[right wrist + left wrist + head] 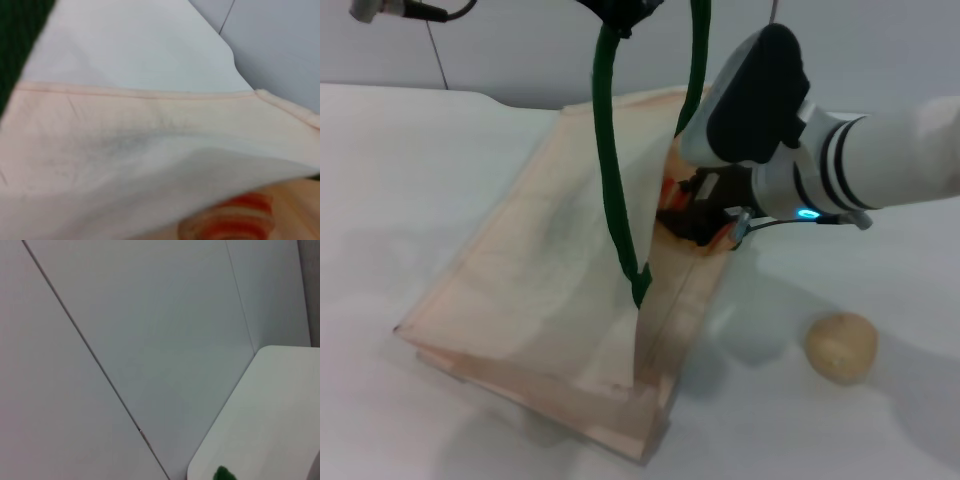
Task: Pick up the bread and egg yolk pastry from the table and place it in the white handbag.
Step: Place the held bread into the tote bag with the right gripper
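- The right gripper sat in the mouth of the white handbag, closed on the bread.
- The left gripper gripped the green handles overhead.
- The egg yolk pastry lay on the desk beside the bag.

The right wrist view is mostly filled by the white handbag, its pale cream fabric lit with a pinkish tone and a seamed edge running across the upper part. A dark green strip, the rope handle, crosses one corner, and the white table and a grey wall lie beyond the bag. The bread, tan with orange stripes, peeks out beneath a fold of the fabric, only partly visible.
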### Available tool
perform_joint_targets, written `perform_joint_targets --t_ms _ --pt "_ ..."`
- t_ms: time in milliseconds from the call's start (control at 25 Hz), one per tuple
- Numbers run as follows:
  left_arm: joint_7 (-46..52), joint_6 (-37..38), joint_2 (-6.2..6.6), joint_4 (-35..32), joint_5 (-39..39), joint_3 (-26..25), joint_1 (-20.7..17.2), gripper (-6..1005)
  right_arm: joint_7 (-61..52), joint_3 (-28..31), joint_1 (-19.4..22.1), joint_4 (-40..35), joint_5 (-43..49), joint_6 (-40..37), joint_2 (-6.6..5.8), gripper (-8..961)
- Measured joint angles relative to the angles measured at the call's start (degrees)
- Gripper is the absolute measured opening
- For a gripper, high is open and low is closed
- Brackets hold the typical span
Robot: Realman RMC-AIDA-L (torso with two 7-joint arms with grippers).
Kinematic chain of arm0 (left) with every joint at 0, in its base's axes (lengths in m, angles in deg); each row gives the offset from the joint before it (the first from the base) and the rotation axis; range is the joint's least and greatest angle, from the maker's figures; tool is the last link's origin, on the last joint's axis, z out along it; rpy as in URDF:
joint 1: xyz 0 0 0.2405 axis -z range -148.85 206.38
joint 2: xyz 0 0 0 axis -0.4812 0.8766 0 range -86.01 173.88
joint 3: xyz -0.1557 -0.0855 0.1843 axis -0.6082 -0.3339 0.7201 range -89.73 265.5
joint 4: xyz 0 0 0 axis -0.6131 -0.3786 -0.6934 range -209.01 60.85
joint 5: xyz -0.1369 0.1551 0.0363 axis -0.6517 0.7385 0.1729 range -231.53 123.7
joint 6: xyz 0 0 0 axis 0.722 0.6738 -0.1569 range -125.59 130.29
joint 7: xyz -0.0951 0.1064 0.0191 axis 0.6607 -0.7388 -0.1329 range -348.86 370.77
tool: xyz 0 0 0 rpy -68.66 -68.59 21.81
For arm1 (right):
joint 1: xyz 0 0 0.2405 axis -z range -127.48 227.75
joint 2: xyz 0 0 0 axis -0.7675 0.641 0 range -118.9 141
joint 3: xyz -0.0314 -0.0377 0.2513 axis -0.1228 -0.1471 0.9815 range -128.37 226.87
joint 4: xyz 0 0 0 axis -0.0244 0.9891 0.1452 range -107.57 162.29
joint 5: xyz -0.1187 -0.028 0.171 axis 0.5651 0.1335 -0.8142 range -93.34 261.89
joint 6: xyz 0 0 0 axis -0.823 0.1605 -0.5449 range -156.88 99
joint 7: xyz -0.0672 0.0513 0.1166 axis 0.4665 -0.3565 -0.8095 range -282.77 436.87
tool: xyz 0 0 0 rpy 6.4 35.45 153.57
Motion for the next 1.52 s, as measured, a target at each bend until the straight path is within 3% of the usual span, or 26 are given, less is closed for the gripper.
perform_joint_targets --t_ms 720,1400,1520 --pt "0.3 1.2 0.00 0.1 0.0 2.2 0.8 144 0.5 -4.2 -5.3 7.1 -5.8 4.3 0.03 347" --pt "0.4 1.9 0.00 0.1 0.7 3.3 0.1 144 0.1 -6.4 -5.3 7.0 -6.5 5.9 0.01 335" --pt "0.3 1.9 0.00 0.1 0.7 3.2 -0.1 144 0.1 -6.3 -5.3 6.7 -6.5 5.3 -0.04 426"
